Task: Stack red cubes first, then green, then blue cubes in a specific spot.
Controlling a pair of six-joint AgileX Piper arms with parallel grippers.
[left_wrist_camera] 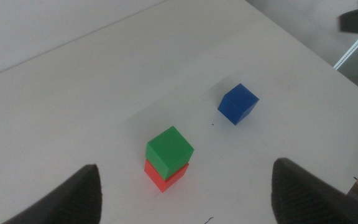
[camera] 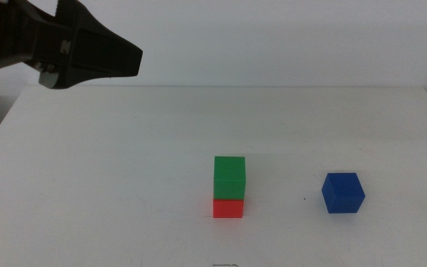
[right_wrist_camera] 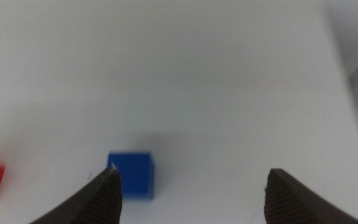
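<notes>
Worktop: white and plain, carrying all three cubes in front of me.
Left claw: I see it high over the far left of the worktop, jaws spread wide, gripping nothing.
Right claw: barely in at the right edge of my middle view; jaws part open, blue cube just beside one jaw.
Green cube: sitting squarely on the red one.
Red cube: bottom of the stack, near centre.
Blue cube: alone on the worktop, right of the stack, apart from it.

Bare table all around blue cube.
</notes>
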